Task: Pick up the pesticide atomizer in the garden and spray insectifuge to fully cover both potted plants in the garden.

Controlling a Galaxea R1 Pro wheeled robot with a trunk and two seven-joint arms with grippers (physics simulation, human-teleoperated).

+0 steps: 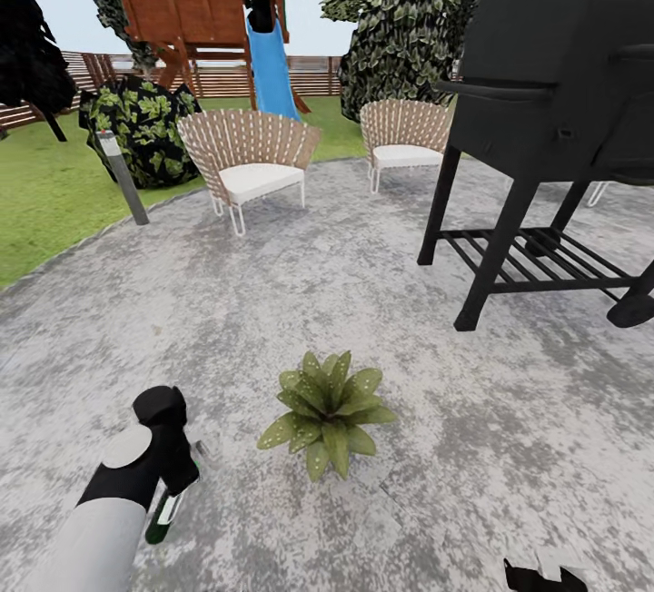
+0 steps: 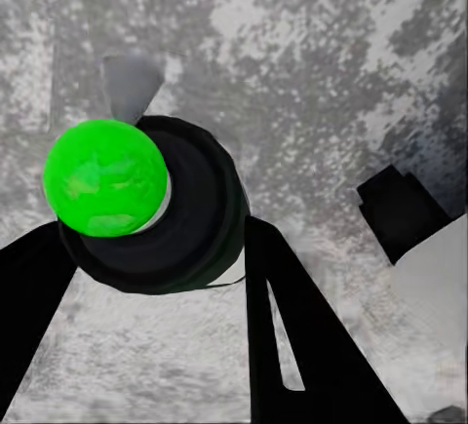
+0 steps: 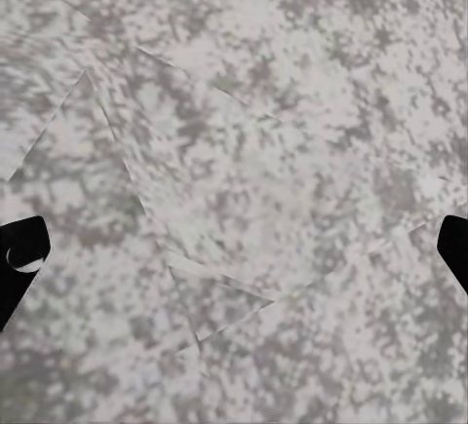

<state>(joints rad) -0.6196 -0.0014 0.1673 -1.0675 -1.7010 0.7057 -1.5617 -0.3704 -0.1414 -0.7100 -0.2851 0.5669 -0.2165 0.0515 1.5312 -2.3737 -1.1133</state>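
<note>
We stand on the round grey stone patio (image 1: 272, 301), whose curved edge meets the lawn (image 1: 45, 192) at the far left, where a short grey post (image 1: 123, 176) stands right at that border. One potted plant (image 1: 327, 410) sits on bare stone near the middle of the patio, with open paving on all sides of it. Our left gripper (image 1: 177, 474) hangs low beside that plant, apart from its leaves, and its fingers (image 2: 292, 346) are clamped on the pesticide atomizer (image 1: 166, 512); in the left wrist view the bottle's bright green end (image 2: 105, 178) and dark round body sit between the two black fingers, above the stone. Our right gripper (image 3: 234, 249) has its jaws spread wide with nothing but paving between them. Toward the far edge of the patio two slatted chairs (image 1: 250, 161) with white cushions stand near the grass, and a black grill (image 1: 554, 120) on legs occupies the far right side, leaving a broad clear stretch of stone between it and the plant. Beyond the lawn we see a dark bush (image 1: 145, 129), a wooden play tower with a blue slide (image 1: 271, 70), and the brown fence (image 1: 313, 74).
</note>
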